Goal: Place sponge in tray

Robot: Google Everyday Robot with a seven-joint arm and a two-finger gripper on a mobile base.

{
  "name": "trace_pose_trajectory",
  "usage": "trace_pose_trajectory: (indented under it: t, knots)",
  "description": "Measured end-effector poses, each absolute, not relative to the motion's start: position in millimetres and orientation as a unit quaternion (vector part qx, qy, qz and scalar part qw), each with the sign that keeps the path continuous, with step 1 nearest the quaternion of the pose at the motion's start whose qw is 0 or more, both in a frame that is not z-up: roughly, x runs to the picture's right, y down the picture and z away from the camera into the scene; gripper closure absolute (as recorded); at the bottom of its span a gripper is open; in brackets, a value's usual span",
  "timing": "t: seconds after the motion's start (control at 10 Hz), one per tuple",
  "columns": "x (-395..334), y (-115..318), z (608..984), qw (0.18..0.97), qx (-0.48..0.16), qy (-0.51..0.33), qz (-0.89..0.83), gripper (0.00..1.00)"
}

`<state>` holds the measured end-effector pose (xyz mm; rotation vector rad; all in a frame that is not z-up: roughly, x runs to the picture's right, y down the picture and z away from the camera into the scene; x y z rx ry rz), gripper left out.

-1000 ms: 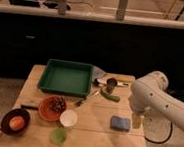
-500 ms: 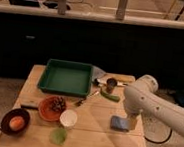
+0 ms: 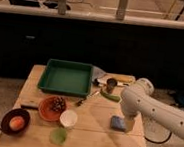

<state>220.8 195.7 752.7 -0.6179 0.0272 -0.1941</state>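
1. Sponge point(image 3: 118, 123) flat on the bench point(image 3: 92, 138), front right, well apart from the tray point(image 3: 67, 78) at the back left.
2. Poised at the sponge's right edge: the gripper point(image 3: 126, 118), at the end of the white arm point(image 3: 147, 102); whether touching the pad or above it, and how far, impossible to tell.
3. Fingers spread wide, though not fully, closed on nothing.
4. Step in hand, by all appearances: the reach for the grasp. Pick-up not yet made; carry and release to come.
5. Called for next, as a judgement: settling the fingers either side of the soft pad, closing gently, lifting clear of the bench, then crossing left and back to the tray, keeping above the small dark cup point(image 3: 111, 84) and the green oblong object point(image 3: 111, 96) lying between.
6. Near the route and better avoided: white cup point(image 3: 68, 118) and orange plate point(image 3: 43, 111).
7. Hidden: the fingertips themselves, lost behind the wrist; the sponge's right part, under the arm; the arm's far end, cut off at the right edge of view.
8. Hard to make out: the dark lump point(image 3: 58, 103) on the plate, the orange round thing point(image 3: 16, 123) in the dark bowl point(image 3: 7, 118), the pale clutter point(image 3: 120, 79) behind the tray's right corner.
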Motion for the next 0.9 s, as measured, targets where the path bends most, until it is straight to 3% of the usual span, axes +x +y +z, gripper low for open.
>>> trace_pose_trajectory:
  t: [0.9]
  knots:
    - [218, 215, 774, 0.939, -0.315, -0.011, -0.141, 0.2]
